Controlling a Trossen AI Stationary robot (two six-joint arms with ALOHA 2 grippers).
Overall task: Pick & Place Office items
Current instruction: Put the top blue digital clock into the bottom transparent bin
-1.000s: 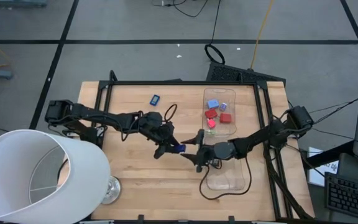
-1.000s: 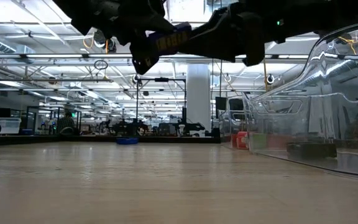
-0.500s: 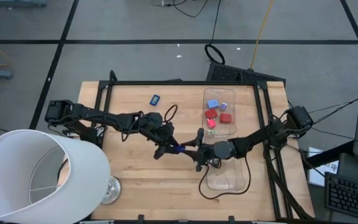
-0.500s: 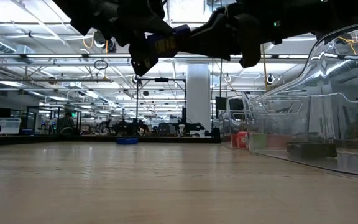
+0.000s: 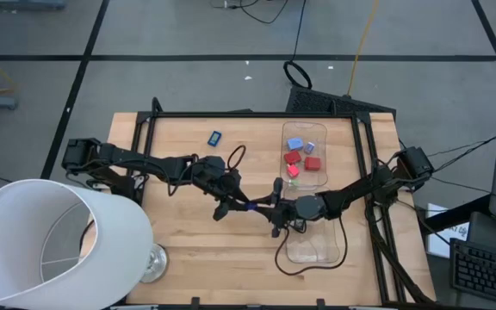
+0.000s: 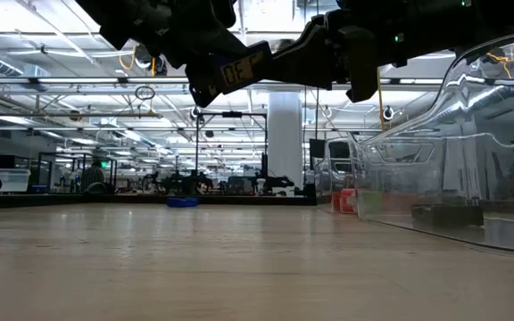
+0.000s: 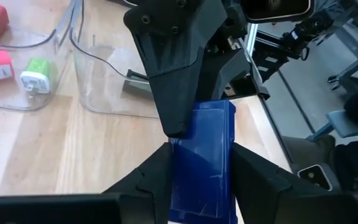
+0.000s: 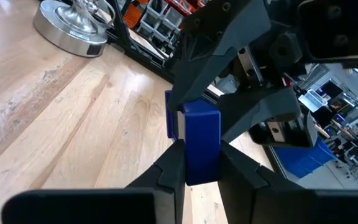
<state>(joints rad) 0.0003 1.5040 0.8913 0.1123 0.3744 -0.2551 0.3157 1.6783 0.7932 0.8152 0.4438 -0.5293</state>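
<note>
Wrist views show both left pincer (image 5: 231,203) and right pincer (image 5: 269,207) clenched on blue block (image 7: 202,158).

Dark blue block (image 7: 201,158) held above table, left of clear tray (image 5: 315,245); red, light blue, green pieces (image 5: 300,157) inside tray; one blue piece (image 5: 214,137) left of tray.

One camera looks straight down at the light wooden worktop (image 5: 188,232); another peeks level across it; two ride the arms.

The wooden table (image 5: 188,232) carries a clear tray (image 5: 317,245), a small blue piece (image 5: 214,137) well apart from the tray, and a lampshade (image 5: 50,245).
</note>
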